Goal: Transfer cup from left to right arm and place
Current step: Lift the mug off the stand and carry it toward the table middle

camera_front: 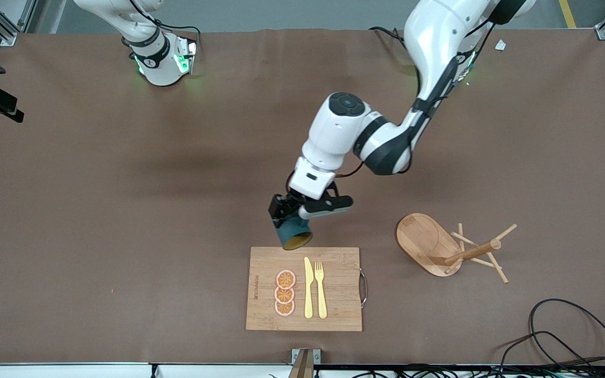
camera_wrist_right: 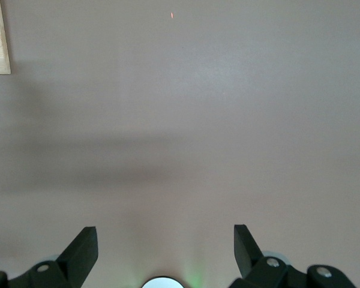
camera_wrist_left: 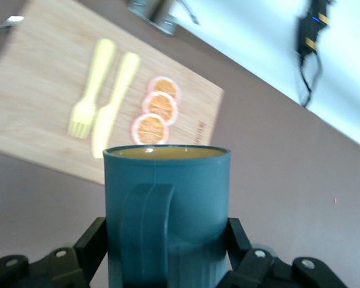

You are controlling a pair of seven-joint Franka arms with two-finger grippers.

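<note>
the cup [camera_front: 294, 234] is in the air, tilted on its side, over the counter [camera_front: 97, 210] just at the edge of the cutting board [camera_front: 334, 310]. the left end effector [camera_front: 293, 218] is clamped on it. so the pick is done; the handover and placing are left. the right end effector [camera_wrist_right: 165, 247] waits with fingers apart over bare counter.

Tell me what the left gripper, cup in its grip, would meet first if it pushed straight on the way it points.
Probably the wooden cutting board: the left gripper aims the cup mouth-first toward it, near the orange slices.
</note>
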